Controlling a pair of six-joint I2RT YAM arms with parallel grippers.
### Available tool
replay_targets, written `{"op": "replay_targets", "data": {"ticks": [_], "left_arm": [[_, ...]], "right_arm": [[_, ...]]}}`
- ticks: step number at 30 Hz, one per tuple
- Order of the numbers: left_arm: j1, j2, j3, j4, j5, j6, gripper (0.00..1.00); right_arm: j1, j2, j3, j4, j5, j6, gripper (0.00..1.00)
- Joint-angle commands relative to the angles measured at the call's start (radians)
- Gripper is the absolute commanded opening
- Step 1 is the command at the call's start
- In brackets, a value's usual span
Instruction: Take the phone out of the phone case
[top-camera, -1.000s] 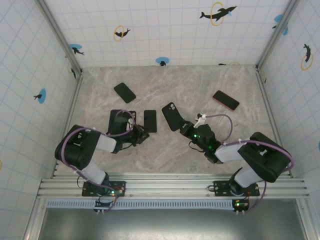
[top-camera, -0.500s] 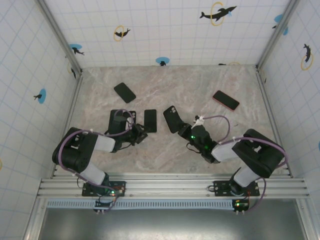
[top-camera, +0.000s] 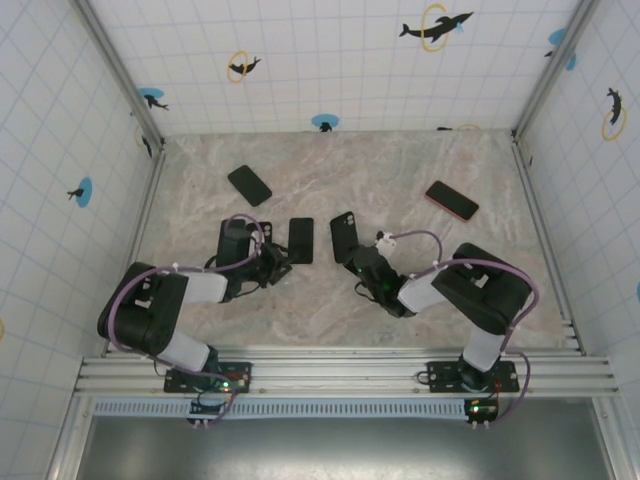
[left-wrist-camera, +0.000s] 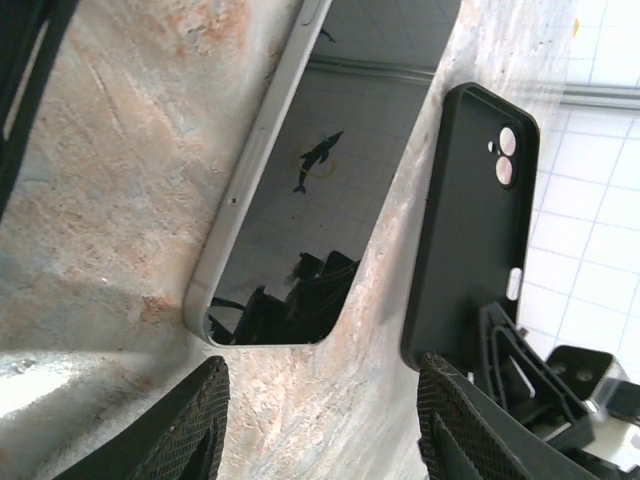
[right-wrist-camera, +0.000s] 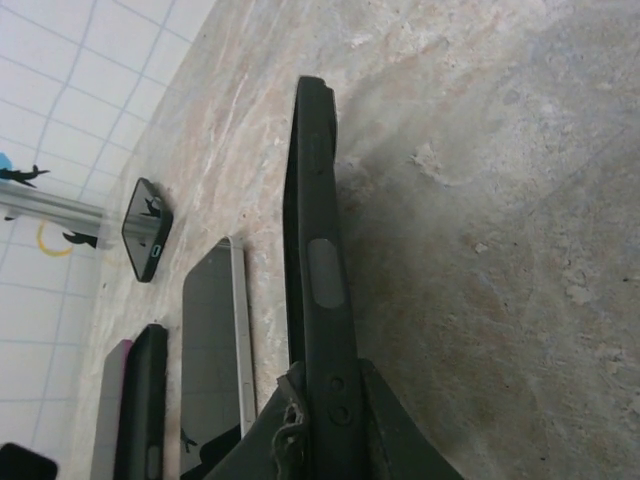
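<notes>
Back side up at table centre, phone case, near end pinched by right gripper; bare phone flat beside it, long axis pointing away from half-open left gripper.

And there was the left arm: chunky black housings, one pale grey link in the middle, and a purple cable curling off its shoulder. The right arm was its twin, black and grey, with its own purple cable running to a small white plug near the wrist. Down low, a green light glowed on the black base plate. Up close, the left pincer had black fingers with diamond-knurled faces. The right pincer had dark, smooth, wedge-shaped fingers, and a frayed pale scrap clung to one.
</notes>
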Motion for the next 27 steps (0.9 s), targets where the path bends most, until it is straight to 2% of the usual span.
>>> {"op": "replay_targets", "data": {"ticks": [1, 5, 10, 17, 22, 27], "left_arm": [[0.009, -0.050, 0.017, -0.058, -0.021, 0.032, 0.54], [0.009, -0.102, 0.054, -0.150, -0.042, 0.077, 0.58], [0.009, -0.141, 0.075, -0.204, -0.051, 0.106, 0.60], [0.010, -0.141, 0.075, -0.194, -0.044, 0.105, 0.60], [0.011, -0.139, 0.075, -0.196, -0.044, 0.112, 0.60], [0.012, -0.132, 0.075, -0.192, -0.041, 0.111, 0.61]], "right_arm": [[0.010, 0.043, 0.048, 0.058, 0.043, 0.025, 0.20], [0.015, 0.078, 0.077, 0.077, -0.002, 0.032, 0.25], [0.020, 0.103, 0.091, 0.112, -0.064, 0.037, 0.25], [0.024, 0.128, 0.078, 0.193, -0.144, 0.028, 0.16], [0.015, 0.112, 0.054, 0.190, -0.190, -0.015, 0.10], [-0.008, 0.095, 0.023, 0.176, -0.238, -0.027, 0.08]]}}
